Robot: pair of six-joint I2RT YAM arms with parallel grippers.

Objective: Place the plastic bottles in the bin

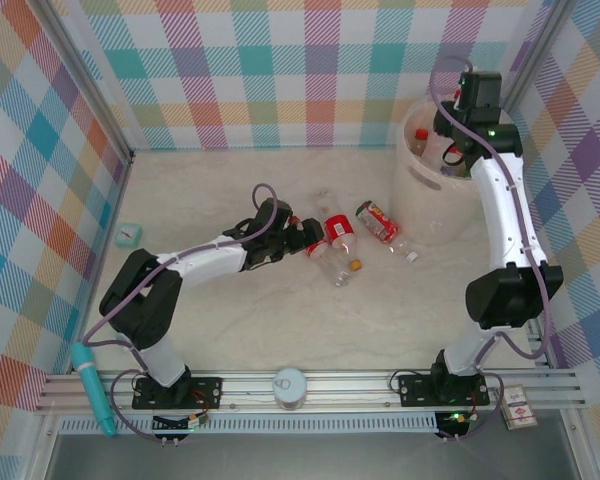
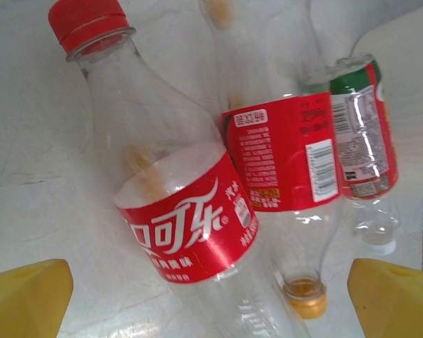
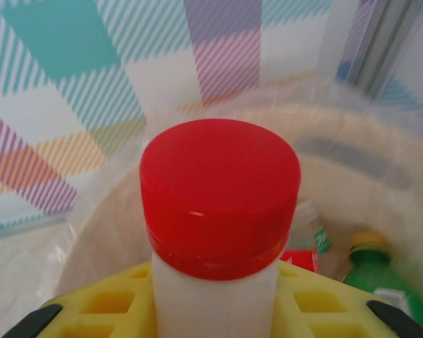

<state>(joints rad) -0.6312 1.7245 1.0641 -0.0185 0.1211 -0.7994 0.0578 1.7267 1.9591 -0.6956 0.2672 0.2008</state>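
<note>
Three plastic bottles lie together mid-table. In the left wrist view a red-capped, red-labelled bottle runs down between my yellow fingers. Beside it lie an orange-capped bottle and a third, white-capped bottle. My left gripper is open, straddling the red-capped bottle's lower body; from above the left gripper sits just left of the bottles. My right gripper is opening around a red-capped bottle held upright over the beige bin. From above the right gripper hangs over the bin.
A green bottle and another bottle lie inside the bin. A teal stick and a round can top rest on the front rail. A small teal object sits at the left wall. Checked walls enclose the table.
</note>
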